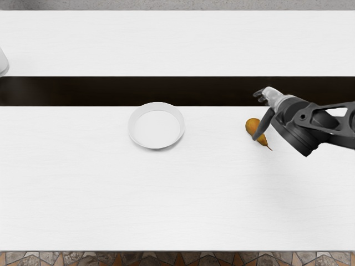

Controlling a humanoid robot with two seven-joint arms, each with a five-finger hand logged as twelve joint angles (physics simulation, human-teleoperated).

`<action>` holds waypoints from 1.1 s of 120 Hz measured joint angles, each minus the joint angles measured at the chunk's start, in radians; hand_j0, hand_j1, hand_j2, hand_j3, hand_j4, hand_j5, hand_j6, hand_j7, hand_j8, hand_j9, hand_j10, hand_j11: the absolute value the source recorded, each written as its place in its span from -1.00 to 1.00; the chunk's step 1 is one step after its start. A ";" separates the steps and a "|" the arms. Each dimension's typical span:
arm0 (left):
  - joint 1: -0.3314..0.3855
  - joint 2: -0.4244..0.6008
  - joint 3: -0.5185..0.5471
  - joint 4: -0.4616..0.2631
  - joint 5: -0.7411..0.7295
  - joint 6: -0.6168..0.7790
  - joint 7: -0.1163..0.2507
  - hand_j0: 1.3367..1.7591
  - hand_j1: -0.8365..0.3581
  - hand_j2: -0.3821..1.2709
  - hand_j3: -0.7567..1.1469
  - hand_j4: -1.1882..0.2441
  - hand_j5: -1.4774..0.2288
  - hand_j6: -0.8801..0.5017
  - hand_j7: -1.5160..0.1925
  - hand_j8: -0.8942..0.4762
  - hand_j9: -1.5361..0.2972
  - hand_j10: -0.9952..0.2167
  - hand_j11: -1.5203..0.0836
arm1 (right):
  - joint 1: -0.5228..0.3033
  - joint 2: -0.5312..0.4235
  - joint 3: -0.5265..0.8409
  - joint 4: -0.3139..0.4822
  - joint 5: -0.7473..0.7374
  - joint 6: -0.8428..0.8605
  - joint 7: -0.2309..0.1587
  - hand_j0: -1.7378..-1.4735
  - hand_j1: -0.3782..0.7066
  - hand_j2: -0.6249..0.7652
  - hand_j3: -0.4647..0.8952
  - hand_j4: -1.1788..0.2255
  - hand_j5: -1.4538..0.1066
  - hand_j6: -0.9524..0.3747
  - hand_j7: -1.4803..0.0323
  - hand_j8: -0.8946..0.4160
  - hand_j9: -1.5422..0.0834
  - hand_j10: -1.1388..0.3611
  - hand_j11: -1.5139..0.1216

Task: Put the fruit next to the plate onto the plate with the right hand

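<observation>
Orange fruit at right hand — white plate well apart

White table, dark gap, patterned floor tiles

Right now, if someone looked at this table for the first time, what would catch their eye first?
The orange-brown fruit stands out against the white table, right of centre, with the dark right hand coming in from the right edge and sitting right at it. To the fruit's left, well apart from it, lies the round white plate, with nothing on it.
</observation>
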 joint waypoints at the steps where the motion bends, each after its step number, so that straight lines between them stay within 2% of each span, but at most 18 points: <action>1: 0.000 0.000 0.000 0.000 0.000 0.000 0.000 0.52 0.98 -0.54 -0.21 0.66 0.73 0.27 0.77 0.30 0.68 0.64 0.90 | 0.000 0.001 -0.002 0.000 0.001 0.000 0.000 -0.40 -0.53 -0.15 -0.32 0.41 0.55 0.15 0.63 0.07 0.59 0.26 0.55; 48: 0.000 0.000 0.000 0.000 0.000 0.000 0.000 0.52 0.98 -0.54 -0.21 0.66 0.73 0.27 0.77 0.30 0.68 0.64 0.90 | 0.067 0.072 -0.119 -0.008 0.025 0.000 0.000 -0.40 -0.46 -0.16 -0.32 0.37 0.50 0.10 0.58 0.03 0.55 0.22 0.50; 89: 0.000 0.000 0.000 0.000 0.000 0.000 0.000 0.52 0.98 -0.54 -0.21 0.66 0.73 0.27 0.77 0.30 0.68 0.64 0.90 | 0.068 0.134 -0.167 -0.076 0.066 0.000 0.000 -0.40 -0.36 -0.18 -0.32 0.30 0.42 0.04 0.50 -0.04 0.48 0.17 0.43; 132: 0.000 0.000 0.000 0.000 0.000 0.000 0.000 0.52 0.98 -0.54 -0.21 0.66 0.73 0.27 0.77 0.30 0.68 0.64 0.90 | 0.058 0.145 -0.186 -0.114 0.079 0.000 0.000 -0.40 -0.34 -0.18 -0.32 0.29 0.41 0.02 0.49 -0.06 0.46 0.15 0.42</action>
